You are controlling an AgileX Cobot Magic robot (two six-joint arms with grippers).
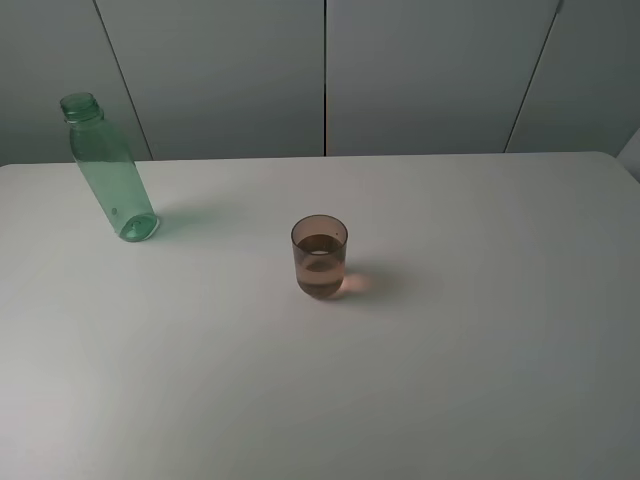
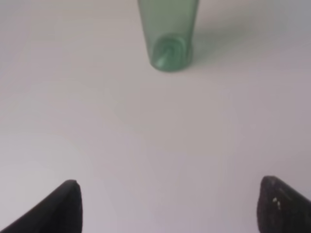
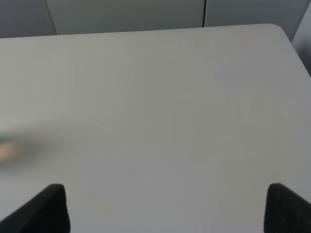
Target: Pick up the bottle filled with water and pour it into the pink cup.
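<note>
The green transparent bottle (image 1: 107, 170) stands upright with no cap at the back left of the white table (image 1: 480, 330). The pink cup (image 1: 320, 257) stands near the table's middle and holds liquid to about half its height. Neither arm shows in the exterior high view. In the left wrist view the bottle's lower part (image 2: 168, 36) stands ahead of my left gripper (image 2: 170, 206), which is open and empty, well short of it. My right gripper (image 3: 165, 208) is open and empty over bare table; the cup itself is out of that view.
Grey wall panels (image 1: 320, 75) rise behind the table's back edge. The table's far right corner (image 3: 279, 29) shows in the right wrist view. A faint pinkish glow (image 3: 7, 151) lies on the table at that view's edge.
</note>
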